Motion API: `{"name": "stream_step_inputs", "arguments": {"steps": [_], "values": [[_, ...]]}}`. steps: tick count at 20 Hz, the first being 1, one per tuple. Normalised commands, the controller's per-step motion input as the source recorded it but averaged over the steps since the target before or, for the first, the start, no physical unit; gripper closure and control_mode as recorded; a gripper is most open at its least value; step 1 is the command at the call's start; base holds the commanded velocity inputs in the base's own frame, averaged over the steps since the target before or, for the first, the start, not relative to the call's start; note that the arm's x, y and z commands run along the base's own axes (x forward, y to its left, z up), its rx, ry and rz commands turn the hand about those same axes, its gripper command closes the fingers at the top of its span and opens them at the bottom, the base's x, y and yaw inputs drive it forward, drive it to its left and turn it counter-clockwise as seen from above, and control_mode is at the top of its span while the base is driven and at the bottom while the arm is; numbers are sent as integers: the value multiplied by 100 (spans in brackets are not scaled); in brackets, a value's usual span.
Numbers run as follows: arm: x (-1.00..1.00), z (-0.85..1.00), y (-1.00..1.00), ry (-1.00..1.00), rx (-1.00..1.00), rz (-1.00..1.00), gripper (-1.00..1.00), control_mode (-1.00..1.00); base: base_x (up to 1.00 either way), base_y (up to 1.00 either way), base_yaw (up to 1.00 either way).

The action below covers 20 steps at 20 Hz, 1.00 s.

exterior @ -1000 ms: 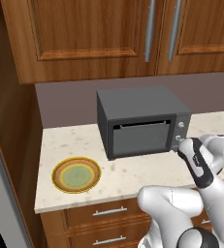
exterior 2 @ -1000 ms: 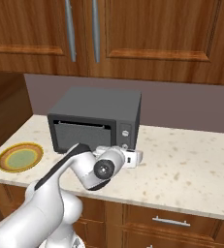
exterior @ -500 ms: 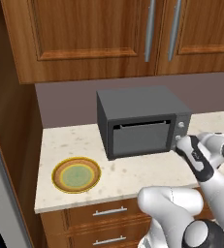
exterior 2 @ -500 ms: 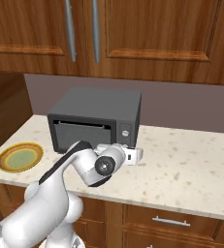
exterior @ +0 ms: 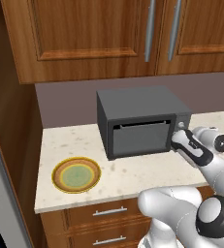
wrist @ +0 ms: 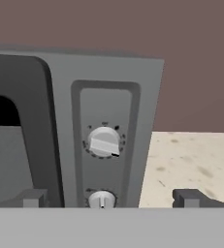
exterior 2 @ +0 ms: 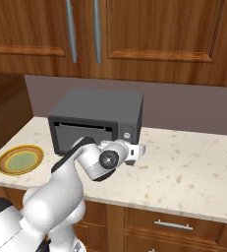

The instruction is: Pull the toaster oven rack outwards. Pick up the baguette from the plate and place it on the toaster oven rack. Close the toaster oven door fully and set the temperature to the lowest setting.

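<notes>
Knobs on the oven's right-hand panel are what the next move turns on, I judge, since the door [exterior: 141, 139] looks nearly shut, with a thin dark gap along its top edge.

Left base view: the oven [exterior: 141, 121] stands on the counter [exterior: 84, 145], and the gripper [exterior: 177, 139] sits just in front of the panel at the oven's right edge, pointing in at it. The plate [exterior: 76, 175] lies well apart to the left, bare; no baguette shows on it, so I take the loaf to be inside.

Right base view: the wrist hangs just before the oven's front right corner, below the panel [exterior 2: 127, 132]; the fingers themselves are too small to make out.

Hand view: the upper knob [wrist: 104, 142] lies straight ahead and above the fingertips [wrist: 32, 198], roughly midway between them; a lower knob [wrist: 102, 199] sits level with the tips. The fingers stand spread wide apart, grasping nothing. The upper knob's ridge runs nearly crosswise, tilted slightly down to the right, so the hand must rise and advance before closing.
</notes>
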Motion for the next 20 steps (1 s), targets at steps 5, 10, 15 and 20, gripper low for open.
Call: {"name": "stream_step_inputs", "arguments": {"steps": [5,10,15,20], "values": [[7,-1,0,-1,0,0,-100,-100,0,0,0],[0,0,0,0,-2,0,-100,-100,0,0,0],[0,0,0,0,-1,0,-100,-100,0,0,0],[12,0,0,1,0,0,-100,-100,0,0,0]]}}
